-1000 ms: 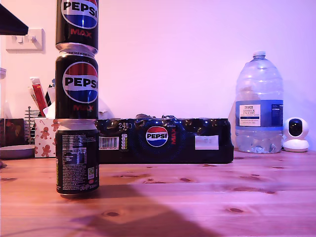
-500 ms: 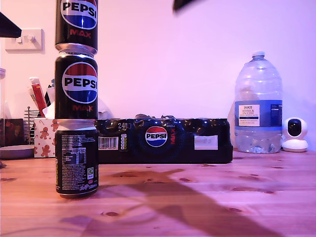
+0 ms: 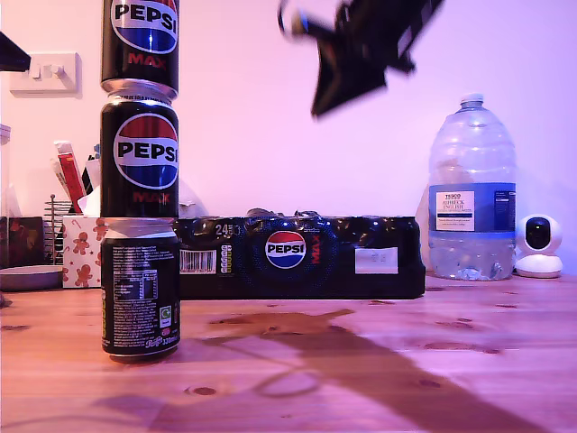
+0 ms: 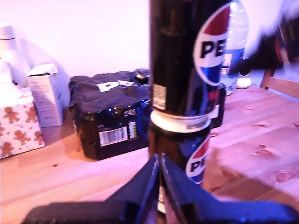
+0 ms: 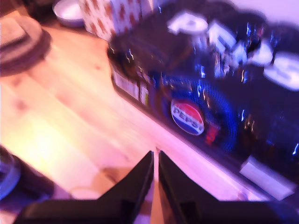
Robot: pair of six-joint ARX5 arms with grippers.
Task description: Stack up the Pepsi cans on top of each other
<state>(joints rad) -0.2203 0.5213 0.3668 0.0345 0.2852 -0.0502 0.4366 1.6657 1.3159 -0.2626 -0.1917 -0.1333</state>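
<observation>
Three black Pepsi cans stand in one upright stack on the wooden table [image 3: 379, 379] at the exterior view's left: the bottom can [image 3: 140, 289] shows its small print, the middle can [image 3: 140, 158] its logo, and the top can [image 3: 140, 41] is cut off by the frame. In the first wrist view the stacked cans [image 4: 180, 70] rise just beyond my first gripper [image 4: 159, 164], which is shut and holds nothing. My second gripper [image 5: 155, 157] is shut and empty, high above the table in front of the multipack. Its arm [image 3: 361, 50] hangs dark at the exterior view's top centre.
A long black Pepsi multipack [image 3: 297, 257] lies behind the stack. A big water bottle [image 3: 472, 194] and a small white camera [image 3: 539, 245] stand at the exterior view's right. A gingerbread-print box [image 3: 79, 251] and a bowl [image 3: 27, 275] sit at its left.
A dark arm has dropped into the exterior view from the top edge, moving almost straight down. Its shadow has spread across the table. The can stack has not moved.
</observation>
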